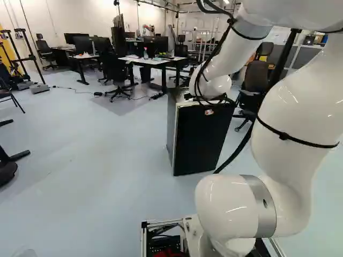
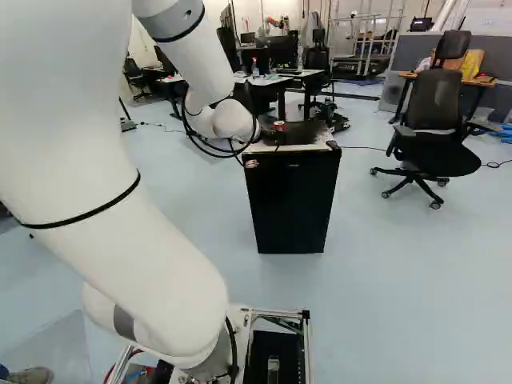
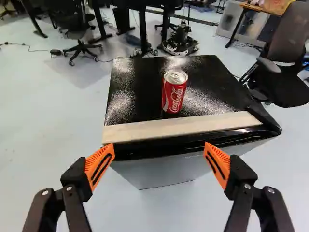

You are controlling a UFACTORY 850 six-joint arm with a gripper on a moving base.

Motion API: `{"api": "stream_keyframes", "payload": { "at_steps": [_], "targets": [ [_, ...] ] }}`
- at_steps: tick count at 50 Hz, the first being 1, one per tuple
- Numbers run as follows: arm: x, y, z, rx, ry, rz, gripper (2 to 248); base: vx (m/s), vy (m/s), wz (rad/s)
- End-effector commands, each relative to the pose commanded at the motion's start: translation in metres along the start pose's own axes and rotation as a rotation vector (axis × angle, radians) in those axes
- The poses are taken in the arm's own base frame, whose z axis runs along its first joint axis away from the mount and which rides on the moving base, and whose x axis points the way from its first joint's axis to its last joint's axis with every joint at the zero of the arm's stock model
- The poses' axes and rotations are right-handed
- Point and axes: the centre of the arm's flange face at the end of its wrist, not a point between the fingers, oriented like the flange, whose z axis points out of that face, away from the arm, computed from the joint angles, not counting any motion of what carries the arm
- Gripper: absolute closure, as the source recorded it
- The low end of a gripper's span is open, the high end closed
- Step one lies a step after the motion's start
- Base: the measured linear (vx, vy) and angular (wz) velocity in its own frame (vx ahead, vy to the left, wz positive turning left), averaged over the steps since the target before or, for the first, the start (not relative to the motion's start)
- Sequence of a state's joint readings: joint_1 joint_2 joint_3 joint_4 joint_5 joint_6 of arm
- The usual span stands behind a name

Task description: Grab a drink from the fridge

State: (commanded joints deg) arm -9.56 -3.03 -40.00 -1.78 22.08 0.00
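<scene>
In the wrist view my gripper point(image 3: 159, 147) stands wide open, nothing between its orange pads; its fingertips appear before the fridge's near top edge. Both base views hide its fingers behind the arm. The small black fridge point(image 3: 137, 87) has a glossy dark top with a pale strip point(image 3: 183, 126) along that edge. On the top, beyond the strip, a red drink can point(image 3: 174, 92) stands upright. The same can point(image 2: 279, 126) shows small beside my wrist in the right base view. The fridge point(image 1: 201, 136) stands on the floor ahead; its inside is hidden.
A black office chair point(image 2: 432, 136) stands right of the fridge in the right base view. Desks point(image 1: 153, 61) with monitors and more chairs point(image 1: 115, 75) are farther back. A dark wheeled device point(image 3: 181, 43) sits on the floor behind the fridge. Cables lie nearby.
</scene>
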Motion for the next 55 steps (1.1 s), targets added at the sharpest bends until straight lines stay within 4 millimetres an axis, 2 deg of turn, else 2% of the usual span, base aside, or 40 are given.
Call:
{"api": "stream_keyframes", "payload": {
  "at_steps": [10,55],
  "targets": [
    [0.002,0.002,0.005,-0.026,0.066,0.057,3,0.0,0.0,0.0],
    [-0.011,-0.001,0.039,0.003,0.212,0.004,3,0.0,0.0,0.0]
  ]
}}
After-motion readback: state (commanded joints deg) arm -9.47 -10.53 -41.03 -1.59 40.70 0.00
